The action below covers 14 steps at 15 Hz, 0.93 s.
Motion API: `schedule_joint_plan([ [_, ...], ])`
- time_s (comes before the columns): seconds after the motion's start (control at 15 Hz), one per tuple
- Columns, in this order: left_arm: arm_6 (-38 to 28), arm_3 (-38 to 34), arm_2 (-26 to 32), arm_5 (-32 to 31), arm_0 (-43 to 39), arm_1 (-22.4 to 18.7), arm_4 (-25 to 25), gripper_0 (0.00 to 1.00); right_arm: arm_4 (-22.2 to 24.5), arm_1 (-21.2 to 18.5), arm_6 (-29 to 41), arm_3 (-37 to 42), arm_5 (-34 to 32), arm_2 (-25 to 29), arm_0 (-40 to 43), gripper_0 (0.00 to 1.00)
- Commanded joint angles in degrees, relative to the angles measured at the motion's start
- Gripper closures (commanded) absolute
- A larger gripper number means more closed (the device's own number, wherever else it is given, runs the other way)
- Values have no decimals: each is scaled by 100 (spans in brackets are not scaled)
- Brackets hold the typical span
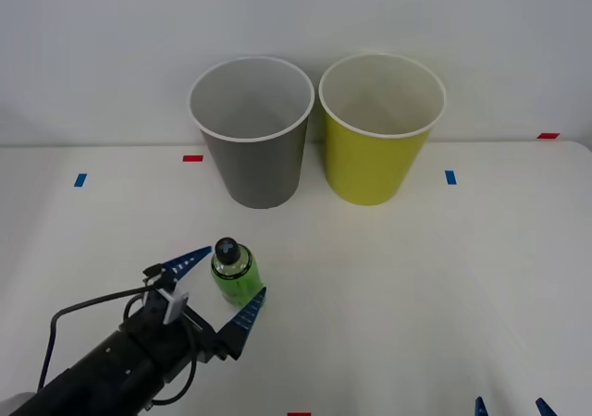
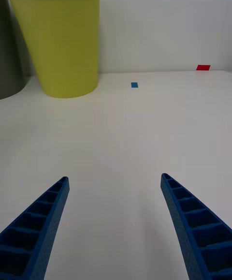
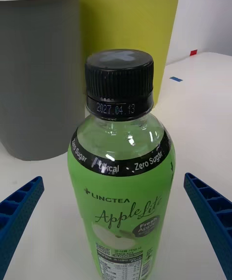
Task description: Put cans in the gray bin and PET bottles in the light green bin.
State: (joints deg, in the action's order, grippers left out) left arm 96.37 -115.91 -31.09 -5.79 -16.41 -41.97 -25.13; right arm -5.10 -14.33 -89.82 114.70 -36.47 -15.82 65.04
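Bright-green bottle (image 1: pixel 234 275) with black cap and green label; gray bin (image 1: pixel 253 131) and yellow-green bin (image 1: pixel 379 128), both white-rimmed; blue ribbed fingers (image 3: pixel 209 212).

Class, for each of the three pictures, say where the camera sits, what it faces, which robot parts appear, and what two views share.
Front view: above the arms, looking down at the table; left arm, left gripper open around the bottle.
Left wrist view: faces the bottle between open fingers.
Right wrist view: faces bare table; right gripper open.
Shared: the gray bin and the light green bin.
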Motion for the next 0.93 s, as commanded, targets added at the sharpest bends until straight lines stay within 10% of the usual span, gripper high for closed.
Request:
schedule_joint_plan([
  [0.07,4,139,-108,34,138,128,8,0,0,0,0,0,0,0,0,35],
  [0.47,-13,271,-125,113,411,277,-10,0,0,0,0,0,0,0,0,35],
  [0.73,-13,279,-125,131,428,347,-1,34,0,0,0,0,0,0,0,35],
  [0.87,-5,279,-125,174,437,374,-1,100,0,0,0,0,0,0,0,36],
  [0.93,4,279,-125,174,446,374,8,100,0,0,0,0,0,0,0,35],
])
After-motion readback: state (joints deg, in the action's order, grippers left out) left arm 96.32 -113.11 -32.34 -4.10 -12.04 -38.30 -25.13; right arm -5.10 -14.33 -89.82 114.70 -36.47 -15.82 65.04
